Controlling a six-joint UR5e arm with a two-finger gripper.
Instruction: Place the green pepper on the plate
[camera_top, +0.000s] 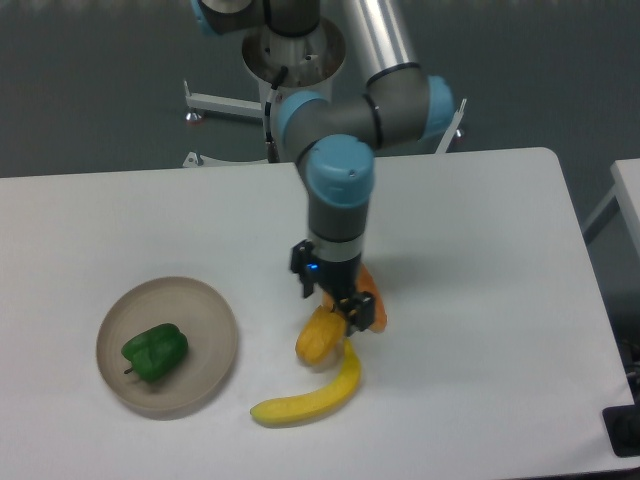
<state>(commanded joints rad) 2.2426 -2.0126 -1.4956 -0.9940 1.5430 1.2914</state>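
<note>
The green pepper (155, 352) lies on the beige plate (205, 320) at the front left of the table, left of the plate's middle. My gripper (338, 303) is well to the right of the plate, over the yellow-orange pepper (319, 339) and a carrot (372, 306). Its fingers point down and partly hide these things, and they are open. Nothing green is in the gripper.
A banana (310, 397) lies in front of the yellow-orange pepper, near the table's front edge. The arm's base (295, 45) stands behind the table's back edge. A second table edge (628, 200) shows at the far right.
</note>
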